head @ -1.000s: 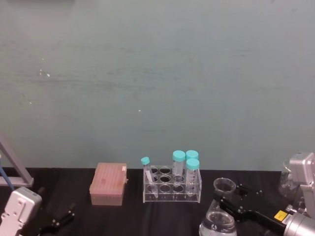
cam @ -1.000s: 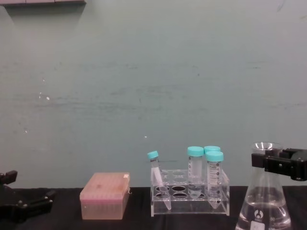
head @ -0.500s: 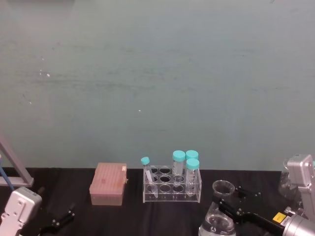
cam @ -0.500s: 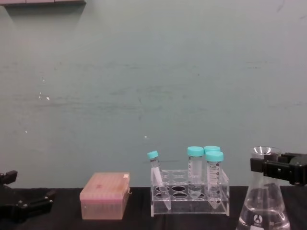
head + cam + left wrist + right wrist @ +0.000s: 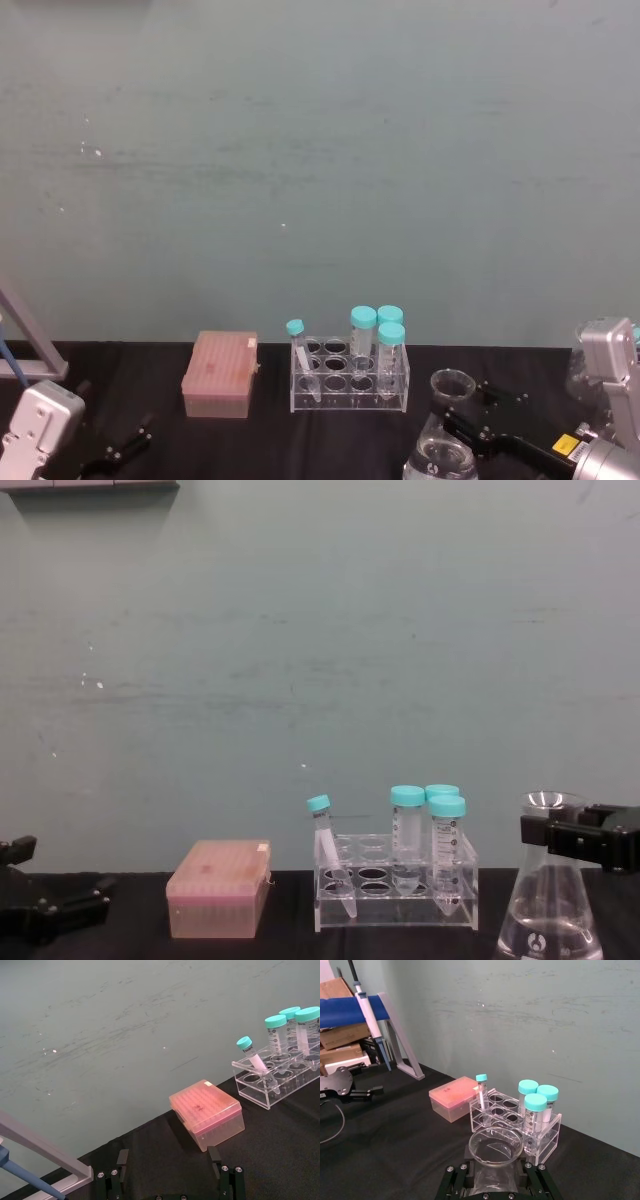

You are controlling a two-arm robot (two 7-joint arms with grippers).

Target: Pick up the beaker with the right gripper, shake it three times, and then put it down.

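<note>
A: Right pincer (image 5: 585,840) status?
B: Clamped on the neck of the beaker (image 5: 548,905), just under the flared rim. Beaker upright, near right of the tabletop (image 5: 330,440); can't tell if its base touches down.
A: Left pincer (image 5: 40,915)?
B: Low at near left, fingers spread, nothing in it.
A: Surface?
B: Black cloth. Clear tube rack (image 5: 349,378) at centre with four teal-capped tubes (image 5: 363,335), one leaning. Pink tip box (image 5: 220,374) left of it.
A: Room?
B: Scuffed teal wall (image 5: 320,170) close behind. Pipette stand (image 5: 387,1035) and cardboard boxes (image 5: 340,1020) at far left.
</note>
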